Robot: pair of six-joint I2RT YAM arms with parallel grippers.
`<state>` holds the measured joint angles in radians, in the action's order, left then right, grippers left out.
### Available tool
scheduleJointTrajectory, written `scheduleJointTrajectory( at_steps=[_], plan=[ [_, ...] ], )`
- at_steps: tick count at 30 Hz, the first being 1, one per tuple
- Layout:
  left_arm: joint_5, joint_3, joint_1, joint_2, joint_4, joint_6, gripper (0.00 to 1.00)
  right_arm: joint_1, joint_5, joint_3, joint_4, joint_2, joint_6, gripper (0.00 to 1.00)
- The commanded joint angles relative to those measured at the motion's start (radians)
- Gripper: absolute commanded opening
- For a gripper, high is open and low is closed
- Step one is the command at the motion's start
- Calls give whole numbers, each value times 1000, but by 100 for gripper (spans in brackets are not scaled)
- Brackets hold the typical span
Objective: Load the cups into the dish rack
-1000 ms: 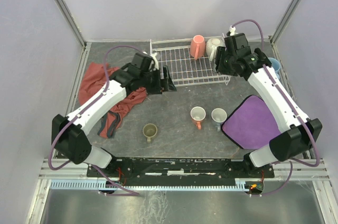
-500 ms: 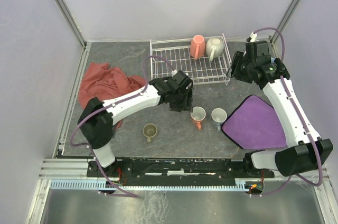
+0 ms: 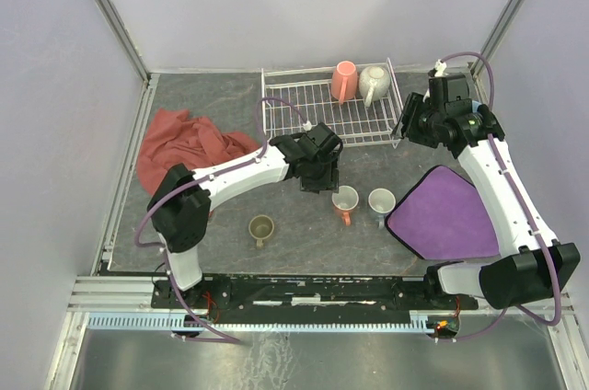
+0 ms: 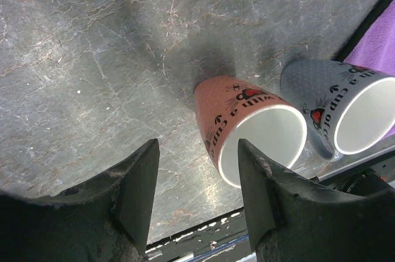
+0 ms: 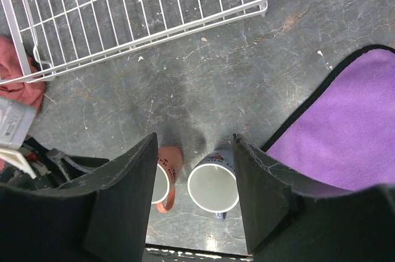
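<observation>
From above, the dish rack [image 3: 313, 119] sits at 12 o'clock on the table. A salmon mug [image 3: 344, 80] and a cream mug [image 3: 375, 83] stand along its far edge. The left gripper [image 3: 322, 177] hangs just at 10 o'clock of the white-and-orange mug [image 3: 345, 200], with the grey-blue mug [image 3: 381, 201] beside that one at 3 o'clock. The olive mug [image 3: 262, 227] stands apart at 7 o'clock. A purple cloth [image 3: 442, 215] lies at 4 o'clock and a red cloth [image 3: 184, 146] at 9 o'clock. The right gripper [image 3: 409, 123] hovers off the rack's right corner.

In the left wrist view, the jaws stand partly apart with nothing gripped. The white-and-orange mug rises at 2 o'clock, close by the right finger [image 4: 262, 194]; contact cannot be told.

In the right wrist view, the jaws are parted and empty above the bare table, both mugs at 6 o'clock, the rack at 11 o'clock and the purple cloth at 3 o'clock.
</observation>
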<state>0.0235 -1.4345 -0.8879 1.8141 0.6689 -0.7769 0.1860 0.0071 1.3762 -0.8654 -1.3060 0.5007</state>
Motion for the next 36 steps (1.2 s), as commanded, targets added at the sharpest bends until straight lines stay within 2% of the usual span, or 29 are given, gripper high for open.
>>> scheduleJointTrajectory(
  at_steps=[1,10,18,22,24,30,36],
  plan=[
    [1,-37,-10,33,-38,-27,59,-5,-8,1,48,25,5,60],
    [-29,-42,-22,92,-67,-27,47,-14,-7,-3,49,24,-3,60],
    [-42,-52,-26,122,-67,-27,26,-17,-12,-17,61,25,-2,60],
    [-49,-46,-26,115,-66,-21,7,-17,-21,-22,69,30,2,60],
    [-54,-48,-26,101,-63,-14,3,-18,-35,-20,70,30,4,60],
    [-61,-62,3,-4,-44,13,3,-17,-162,21,70,5,26,59],
    [-108,-48,128,-173,-115,11,3,-18,-378,109,60,-62,113,59]
  ],
)
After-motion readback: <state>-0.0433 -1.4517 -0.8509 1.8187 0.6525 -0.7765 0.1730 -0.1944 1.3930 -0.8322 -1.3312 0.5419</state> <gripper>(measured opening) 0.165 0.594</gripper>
